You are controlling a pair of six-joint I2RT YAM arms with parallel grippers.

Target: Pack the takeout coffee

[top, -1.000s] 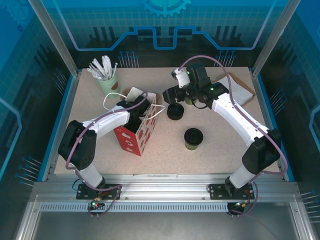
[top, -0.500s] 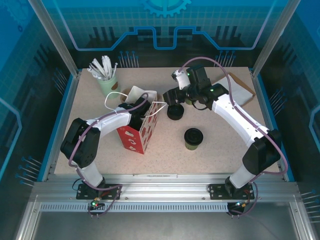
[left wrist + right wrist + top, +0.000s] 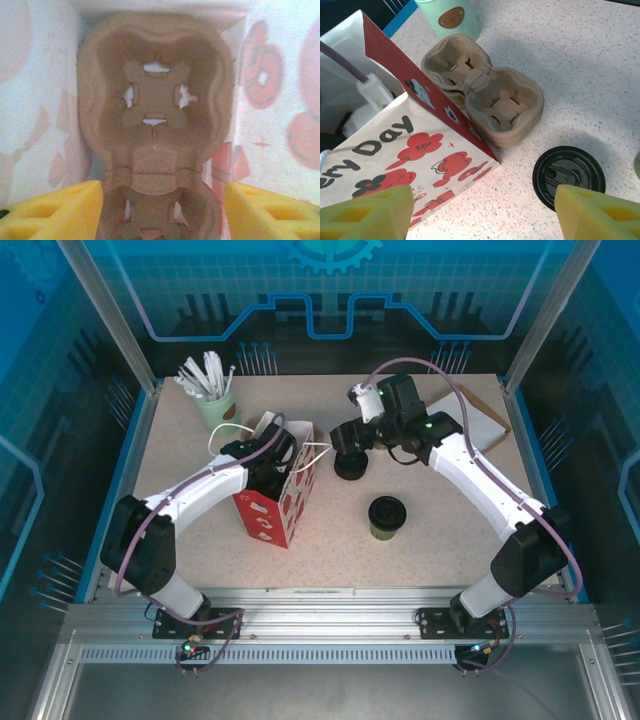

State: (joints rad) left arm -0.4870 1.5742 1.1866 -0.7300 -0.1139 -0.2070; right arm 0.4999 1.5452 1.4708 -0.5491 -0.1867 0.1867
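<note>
Left arm's elbow has swung out toward the lower left of the top view. Its wrist has risen, drawing the fingers up from the bottom of the bag (image 3: 272,508), which stands straighter than a second ago. Meanwhile the left gripper (image 3: 161,214) has gone from nearly closed to spread. Right arm has barely shifted; coffee and lids unmoved.

Left wrist view: yellow fingertips (image 3: 52,212) sit at the bottom corners, wide apart, gripping nothing. A pulp cup carrier (image 3: 155,95) lies flat at the bottom of the bag between the printed walls and looks released. Over in its own wrist view the right gripper (image 3: 480,215) is spread wide too and empty. It hovers over the bag's near corner and the black lid pile (image 3: 568,175). A stack of spare carriers (image 3: 487,95) sits just beside the bag.

Task thing: the takeout coffee (image 3: 387,517) stands lidded at centre-right of the top view, well apart from the bag, not yet packed.

Step as I read it: carrier seated, left arm backing out. To do it well, keep the fingers spread and centred and pull straight along the bag's opening. Otherwise the pads drag the paper walls, and the bag tips or the carrier lifts. Check the carrier sits level, pockets up, before the cup goes in. Right arm is nearer the coffee, so probably the one to fetch it, gripping below the lid.
</note>
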